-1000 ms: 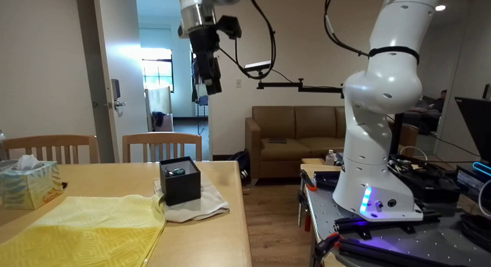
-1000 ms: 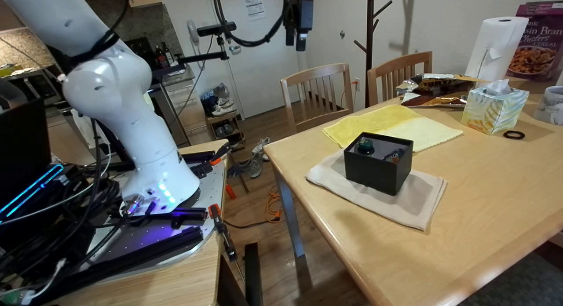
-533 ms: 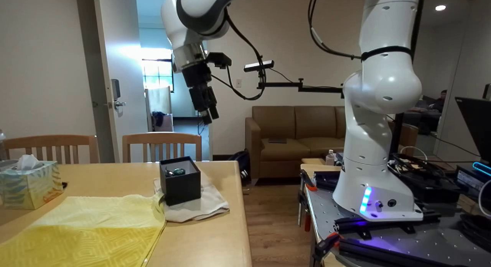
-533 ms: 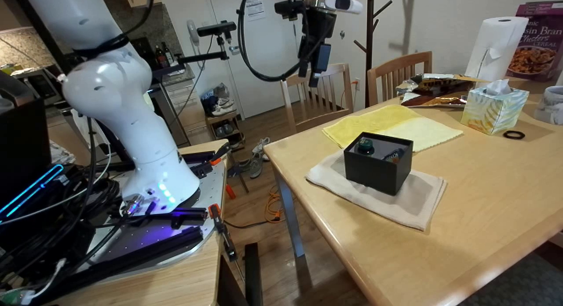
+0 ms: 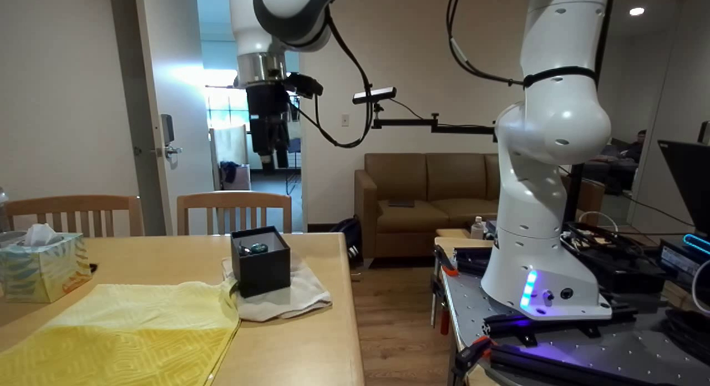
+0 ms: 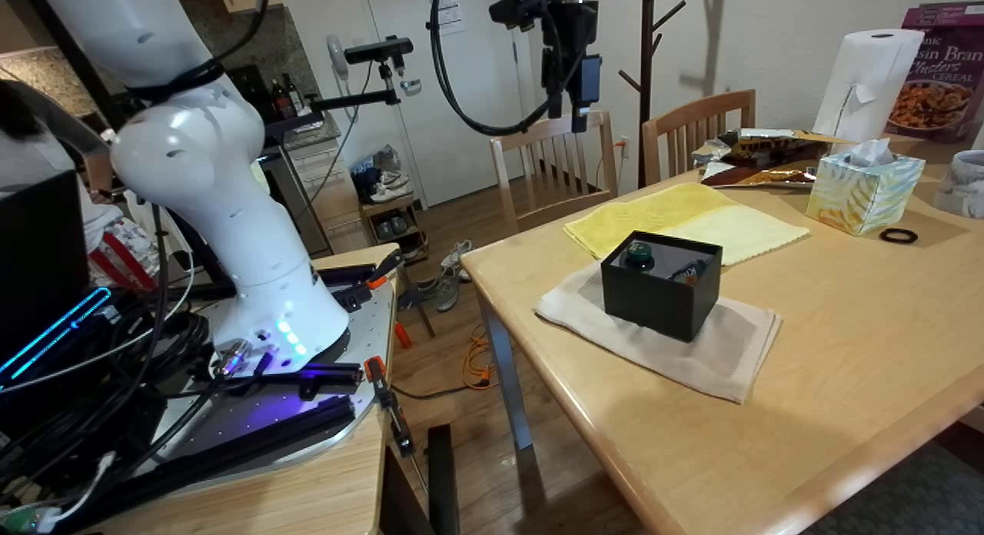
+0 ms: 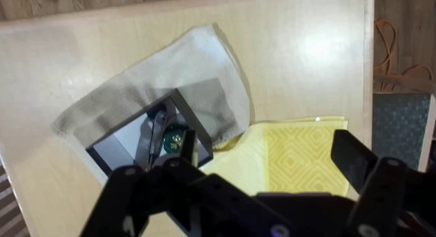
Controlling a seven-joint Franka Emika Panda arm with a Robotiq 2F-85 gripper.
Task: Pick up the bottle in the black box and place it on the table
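Two wooden chairs stand at the light desk, with a brown sofa deeper in the room. On a pale cloth touching a yellow cloth sits the black box; its walls enclose the green-capped bottle, just beside a dark object I cannot identify. A tissue box rests well apart. Above the desk hang the jaws, spread wide.

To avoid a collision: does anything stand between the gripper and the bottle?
Nothing visible blocks the gripper from above: the black box is open on top. But its walls surround the green-capped bottle, and a dark item is beside it.
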